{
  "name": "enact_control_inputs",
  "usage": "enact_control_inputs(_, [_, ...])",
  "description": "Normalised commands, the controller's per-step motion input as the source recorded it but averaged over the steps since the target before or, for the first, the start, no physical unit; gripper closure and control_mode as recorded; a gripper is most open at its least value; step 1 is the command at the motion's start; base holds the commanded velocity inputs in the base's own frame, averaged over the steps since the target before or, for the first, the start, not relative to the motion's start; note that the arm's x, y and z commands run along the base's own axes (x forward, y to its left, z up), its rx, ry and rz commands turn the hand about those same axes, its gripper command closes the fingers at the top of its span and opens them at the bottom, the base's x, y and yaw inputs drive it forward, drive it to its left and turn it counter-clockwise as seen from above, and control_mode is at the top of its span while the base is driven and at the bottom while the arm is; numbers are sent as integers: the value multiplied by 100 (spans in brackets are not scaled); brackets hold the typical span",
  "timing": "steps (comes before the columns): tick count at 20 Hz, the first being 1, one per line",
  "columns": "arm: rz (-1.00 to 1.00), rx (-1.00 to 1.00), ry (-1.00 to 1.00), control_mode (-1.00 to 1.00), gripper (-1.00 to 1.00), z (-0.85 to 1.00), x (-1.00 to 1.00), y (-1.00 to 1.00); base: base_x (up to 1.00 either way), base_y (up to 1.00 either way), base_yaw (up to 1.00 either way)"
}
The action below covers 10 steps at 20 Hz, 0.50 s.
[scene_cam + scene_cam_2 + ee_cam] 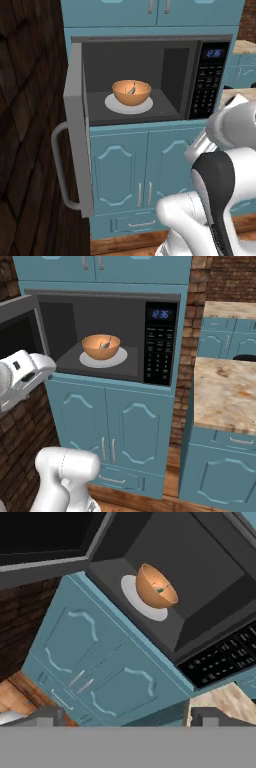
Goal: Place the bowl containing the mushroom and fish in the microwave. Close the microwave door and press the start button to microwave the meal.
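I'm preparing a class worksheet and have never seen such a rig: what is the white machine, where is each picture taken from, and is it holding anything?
It is a simulated white robot arm on a driving base. Two pictures come from cameras behind it, left and right; the third looks along its gripper, which is open and holds nothing. Ahead, the microwave stands with its door swung open. Inside, an orange bowl sits on the white turntable, with a grey fish in it.
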Motion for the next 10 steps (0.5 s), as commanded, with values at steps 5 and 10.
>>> enact_control_inputs(5, [1, -34, 2, -100, -100, 37, -65, 38, 0, 0, 0])
enact_control_inputs(10, [0, -38, 0, -100, -100, 4, -30, 64, 0, 0, 0])
